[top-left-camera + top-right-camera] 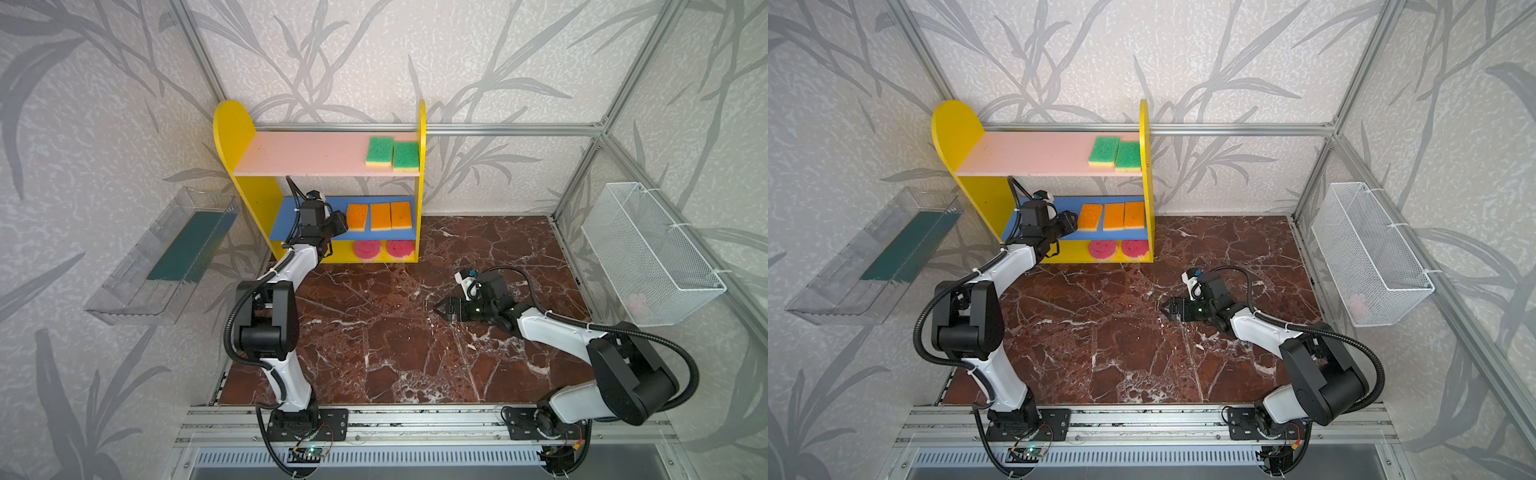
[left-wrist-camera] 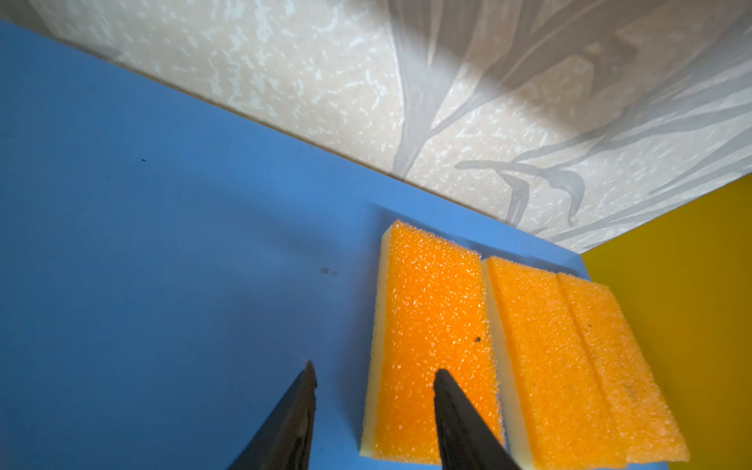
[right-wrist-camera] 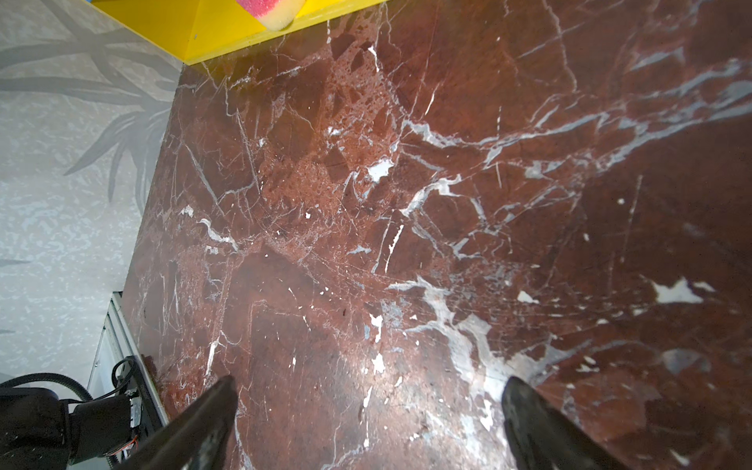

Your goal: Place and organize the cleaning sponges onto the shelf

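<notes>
On the shelf (image 1: 232,124) the green-faced sponges (image 1: 380,151), orange-faced sponges (image 1: 380,216) and round pink sponges (image 1: 367,249) line each level's right end — placing looks unfinished; left gripper (image 2: 374,368) and right gripper (image 3: 371,379) gape empty

Clear wall tray (image 1: 124,291), white mesh basket (image 1: 648,257) — red marble tabletop (image 1: 395,332) between them.

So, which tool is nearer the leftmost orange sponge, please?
Left. The left tool is at that sponge on the blue board, straddling its edge; the right tool is out over the table, far off.
</notes>
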Robot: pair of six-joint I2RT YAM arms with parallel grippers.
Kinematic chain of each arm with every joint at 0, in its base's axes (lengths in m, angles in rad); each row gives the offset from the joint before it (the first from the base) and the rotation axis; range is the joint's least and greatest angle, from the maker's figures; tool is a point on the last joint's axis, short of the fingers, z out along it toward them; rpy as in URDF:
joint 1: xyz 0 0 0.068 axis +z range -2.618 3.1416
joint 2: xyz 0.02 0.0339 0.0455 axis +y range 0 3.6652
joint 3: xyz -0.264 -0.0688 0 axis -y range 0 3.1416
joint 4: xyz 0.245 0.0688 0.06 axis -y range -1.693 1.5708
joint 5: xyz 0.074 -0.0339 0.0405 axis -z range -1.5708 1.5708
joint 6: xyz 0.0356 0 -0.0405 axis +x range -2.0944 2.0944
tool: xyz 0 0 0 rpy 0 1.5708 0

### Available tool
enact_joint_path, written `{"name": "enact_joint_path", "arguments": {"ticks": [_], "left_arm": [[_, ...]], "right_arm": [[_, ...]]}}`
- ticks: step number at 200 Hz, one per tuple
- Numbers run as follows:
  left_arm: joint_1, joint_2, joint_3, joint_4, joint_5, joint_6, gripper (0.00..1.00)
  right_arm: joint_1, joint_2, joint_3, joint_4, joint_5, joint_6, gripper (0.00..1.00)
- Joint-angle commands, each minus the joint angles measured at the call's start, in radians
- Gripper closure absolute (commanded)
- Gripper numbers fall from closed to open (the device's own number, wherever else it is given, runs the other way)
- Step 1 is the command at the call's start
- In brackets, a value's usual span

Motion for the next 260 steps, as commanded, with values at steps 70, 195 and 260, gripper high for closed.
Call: {"name": "enact_joint_path", "arguments": {"ticks": [70, 195, 260], "left_arm": [[0.035, 0.128, 0.073, 0.052, 0.131, -0.116, 0.39], [-0.015, 0.181, 0.096, 0.049, 0.179, -0.111, 0.42], [-0.064, 0.198, 0.104, 0.079, 0.134, -0.154, 0.43]], "right_arm": [[-0.003, 0.036, 0.003, 0.022, -0.008, -0.002, 0.01], [-0.004, 0.029, 0.001, 0.02, -0.008, -0.001, 0.01], [-0.003, 0.014, -0.002, 0.013, -0.006, -0.004, 0.01]]}}
